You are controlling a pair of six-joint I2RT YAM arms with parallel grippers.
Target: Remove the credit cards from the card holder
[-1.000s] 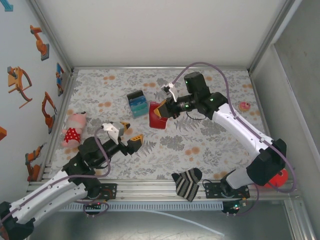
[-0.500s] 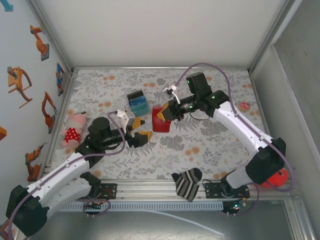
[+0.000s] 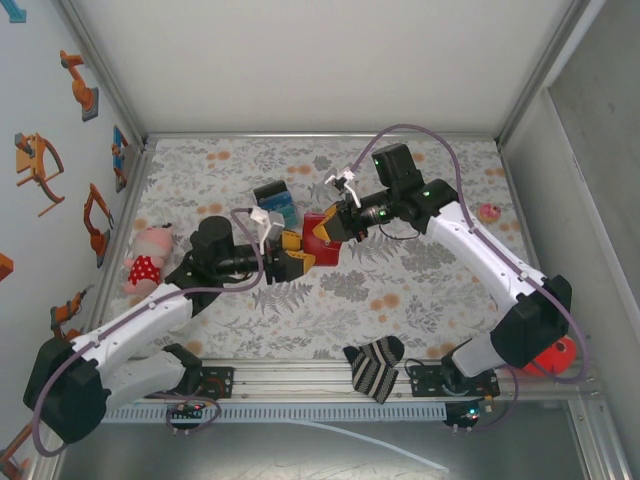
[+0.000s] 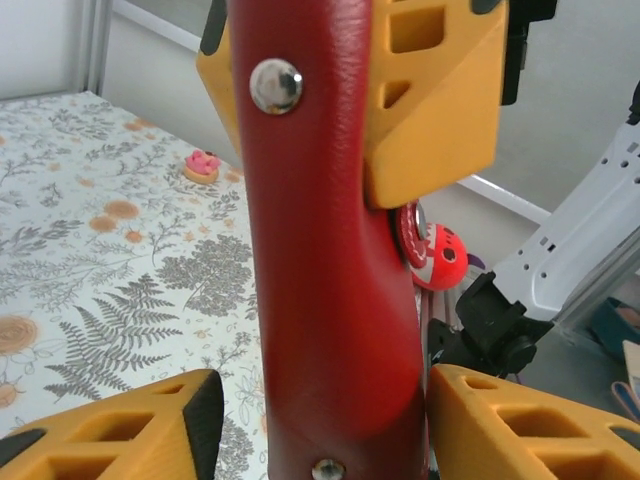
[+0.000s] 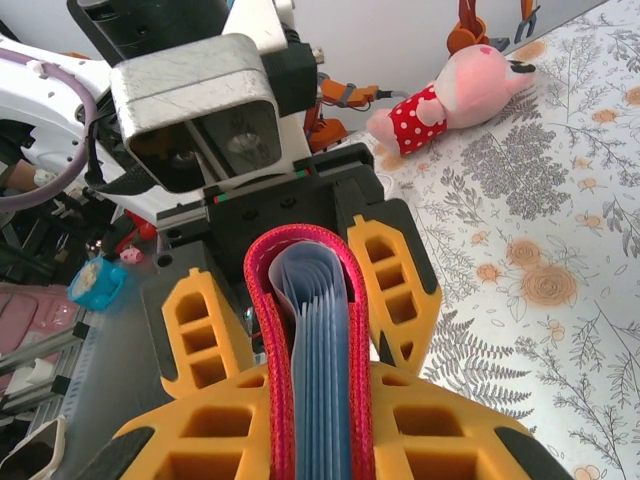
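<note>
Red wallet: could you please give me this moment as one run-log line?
wallet: folded, blue-grey slots showing at its edge | right tool: shut on wallet | left tool: open, astride wallet

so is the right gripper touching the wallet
Touching. The right wrist view shows the red wallet clamped between the yellow fingers of the right gripper, with no gap on either side.

A grey floral cloth with orange blooms covers the table (image 3: 420,290) under the left gripper (image 3: 297,256). Beyond the gripper rises a plain white back wall (image 3: 320,60); to its left, a white side wall (image 3: 40,100) bears orange stickers (image 3: 80,85). Light is even.
</note>
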